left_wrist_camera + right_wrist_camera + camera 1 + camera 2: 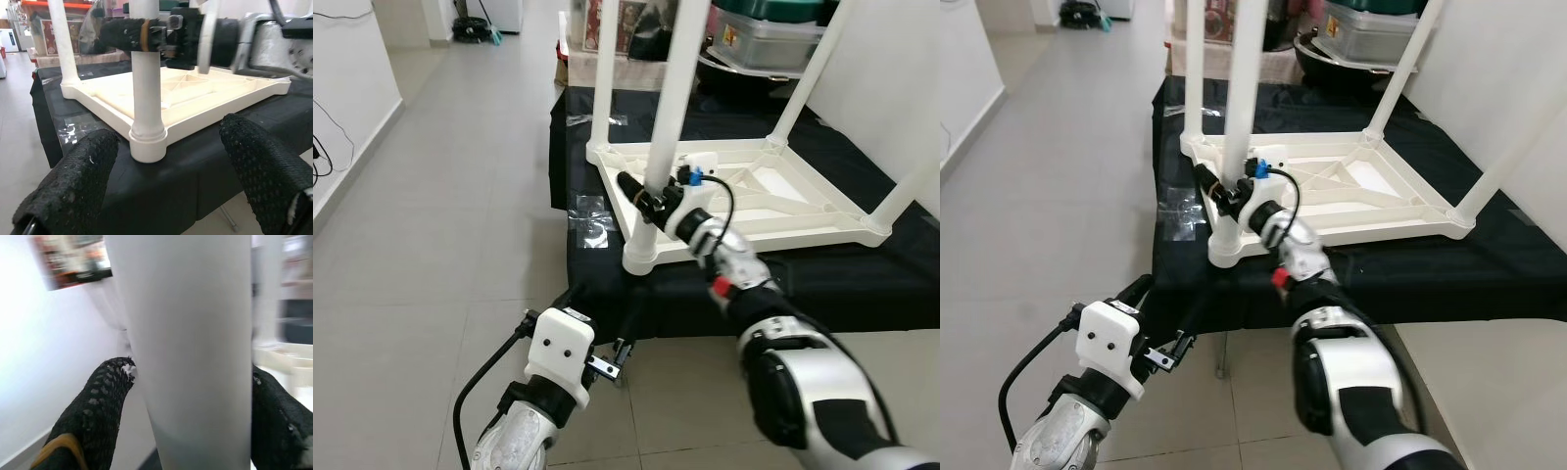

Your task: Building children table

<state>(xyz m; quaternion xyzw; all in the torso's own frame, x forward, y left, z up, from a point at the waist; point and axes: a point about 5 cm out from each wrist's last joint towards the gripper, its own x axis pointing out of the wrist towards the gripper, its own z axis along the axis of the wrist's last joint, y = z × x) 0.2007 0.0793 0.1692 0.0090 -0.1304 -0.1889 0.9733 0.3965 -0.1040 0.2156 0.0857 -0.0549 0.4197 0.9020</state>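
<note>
A white children's table (773, 201) lies upside down on a low platform covered in black cloth (862, 279), with its legs pointing up. My right gripper (641, 193) is open around the near-left leg (671, 108), a little above the corner socket (146, 142). In the right wrist view the leg (190, 347) sits between the two black fingers (98, 401). My left gripper (1160, 304) hovers low in front of the platform's edge, open and holding nothing. Its fingers (68, 186) point at that same corner.
Storage boxes and a dark bin (764, 34) crowd the back of the platform. A white wall (901, 69) runs close along the right. Open tiled floor (440, 225) stretches to the left, and clear tape is stuck to the black cloth at the platform's edge.
</note>
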